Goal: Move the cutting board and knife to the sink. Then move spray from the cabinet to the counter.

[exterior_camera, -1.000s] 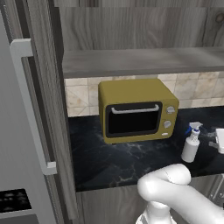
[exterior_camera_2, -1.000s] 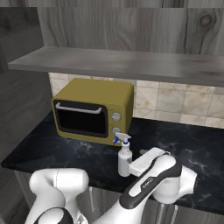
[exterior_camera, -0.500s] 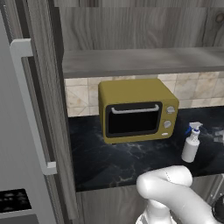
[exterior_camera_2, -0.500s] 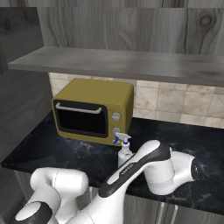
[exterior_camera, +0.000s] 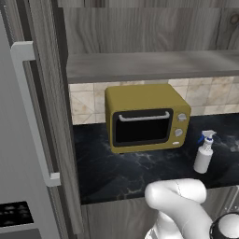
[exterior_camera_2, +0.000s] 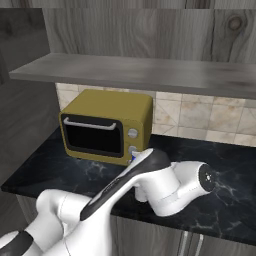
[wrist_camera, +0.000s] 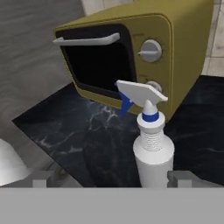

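Observation:
The white spray [exterior_camera: 204, 156] with its blue-and-white nozzle stands upright on the black counter [exterior_camera: 130, 172], just right of the yellow oven [exterior_camera: 145, 117]. In the hand view the spray [wrist_camera: 153, 151] stands close ahead, a little right of centre. My gripper [wrist_camera: 112, 179] is open, and its fingertips [wrist_camera: 41, 179] sit short of the bottle without touching it. In the right base view my forearm [exterior_camera_2: 150, 175] covers most of the bottle. The grey wood-grain cabinet's shelf [exterior_camera: 149, 65] hangs above the oven. The cutting board, knife and sink are out of view.
A tall grey fridge with a long handle [exterior_camera: 35, 116] fills the left side. Tiled wall [exterior_camera_2: 210, 117] runs behind the counter [exterior_camera_2: 230, 165]. Grey lower cabinet fronts [exterior_camera_2: 150, 240] sit under the worktop. Bare counter lies in front of the oven and to the right of the bottle.
The hand is now close to the spray and has left the right edge of the left base view. The forearm has swung up across the right base view. The bottle has stayed put.

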{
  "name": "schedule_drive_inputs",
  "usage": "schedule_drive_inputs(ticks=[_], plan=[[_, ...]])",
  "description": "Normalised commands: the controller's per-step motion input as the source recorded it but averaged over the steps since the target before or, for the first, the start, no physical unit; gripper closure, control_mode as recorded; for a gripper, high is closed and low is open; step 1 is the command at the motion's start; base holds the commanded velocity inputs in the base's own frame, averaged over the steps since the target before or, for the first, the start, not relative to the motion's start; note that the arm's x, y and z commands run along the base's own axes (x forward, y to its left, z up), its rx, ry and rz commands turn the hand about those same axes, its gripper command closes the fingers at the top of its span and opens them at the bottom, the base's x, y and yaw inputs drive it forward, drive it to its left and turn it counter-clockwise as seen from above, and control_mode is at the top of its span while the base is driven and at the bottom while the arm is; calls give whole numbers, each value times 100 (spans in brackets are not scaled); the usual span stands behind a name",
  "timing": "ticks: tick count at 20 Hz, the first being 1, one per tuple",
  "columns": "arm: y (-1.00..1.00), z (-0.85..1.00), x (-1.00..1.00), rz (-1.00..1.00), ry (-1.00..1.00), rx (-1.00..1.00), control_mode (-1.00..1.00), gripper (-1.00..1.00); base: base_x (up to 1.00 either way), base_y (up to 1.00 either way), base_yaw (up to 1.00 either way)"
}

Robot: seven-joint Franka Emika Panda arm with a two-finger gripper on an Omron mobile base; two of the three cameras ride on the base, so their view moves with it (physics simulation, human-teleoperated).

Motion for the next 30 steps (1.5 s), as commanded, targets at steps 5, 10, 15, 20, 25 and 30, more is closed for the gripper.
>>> schedule_drive_inputs(ticks=[5, 10, 15, 20, 25, 30], plan=[[31, 23, -35, -2, 6, -4, -100, -100, 0, 0, 0], [36, 19, -27, 0, 13, 0, -100, -100, 0, 0, 0], [38, 22, -22, 0, 10, 0, -100, -100, 0, 0, 0], [44, 20, -24, -2, 3, 0, -100, -100, 0, 0, 0], [56, 8, -18, -13, -1, 0, -100, -100, 0, 0, 0], [56, 2, -16, -21, -1, 0, -100, -100, 0, 0, 0]])
